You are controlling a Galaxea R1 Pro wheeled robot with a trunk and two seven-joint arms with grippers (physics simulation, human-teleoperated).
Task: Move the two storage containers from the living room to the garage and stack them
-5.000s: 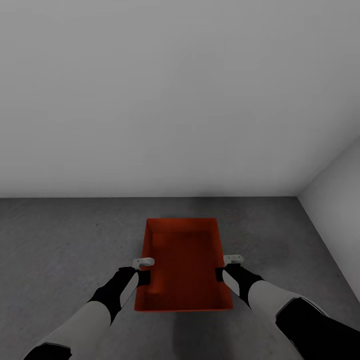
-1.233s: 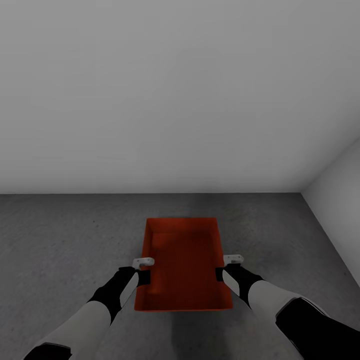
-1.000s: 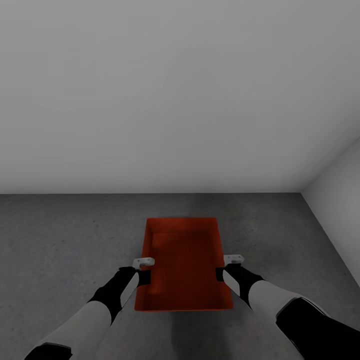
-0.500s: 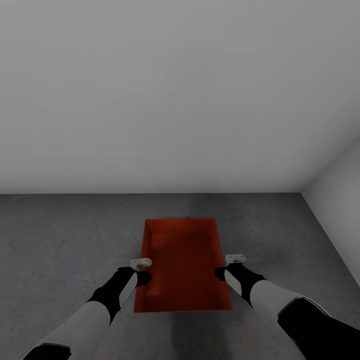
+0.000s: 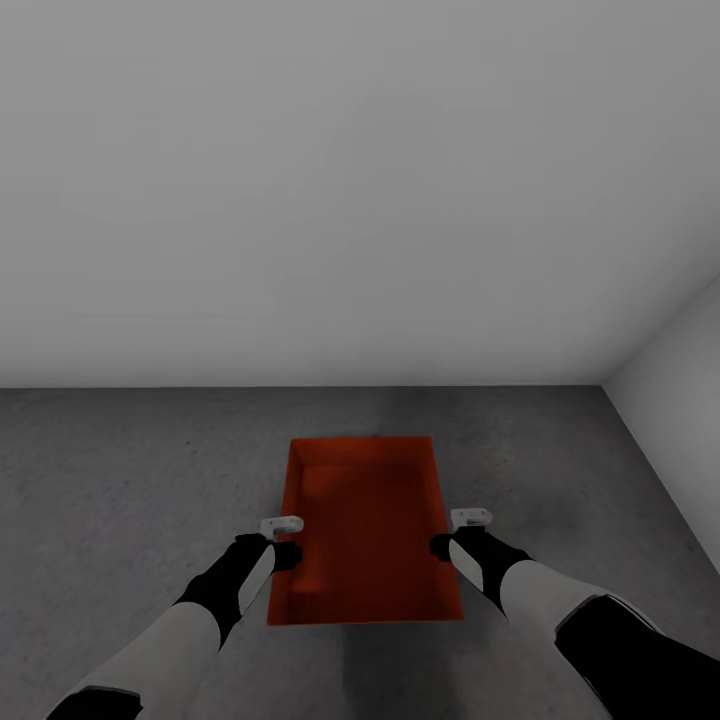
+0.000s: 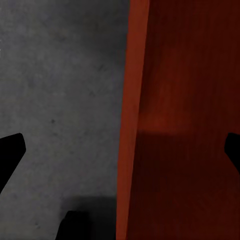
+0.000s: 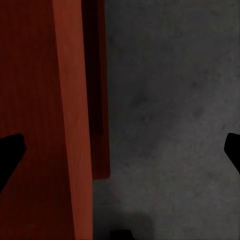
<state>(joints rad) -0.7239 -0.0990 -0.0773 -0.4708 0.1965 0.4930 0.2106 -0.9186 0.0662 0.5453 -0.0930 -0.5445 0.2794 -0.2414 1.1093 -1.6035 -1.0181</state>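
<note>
Red-orange plastic fills the middle of my head view: a storage container [image 5: 365, 530] sits open-top on another one on the dark grey speckled floor [image 5: 120, 480] of the garage, its long sides running away from me. It lies close to the pale grey back wall [image 5: 360, 200], with the side wall [image 5: 680, 370] off to my right.

My left hand [image 5: 283, 540] is at the container's left long wall and my right hand [image 5: 455, 535] at its right long wall, about level with each other.

From the left wrist view, the left hand [image 6: 120, 150] is spread wide. One black fingertip [image 6: 10, 150] is over the concrete, the other is over the bin's inside, and the wall passes between them without touching either.

The right wrist view shows the same: the right hand [image 7: 120, 150] is spread wide astride the wall, gripping nothing, with one fingertip [image 7: 10, 150] over the red inside and the other over the floor.

In that view a second, darker red edge [image 7: 100, 125] runs just outside and below the bright wall. It looks like another bin under this one.
</note>
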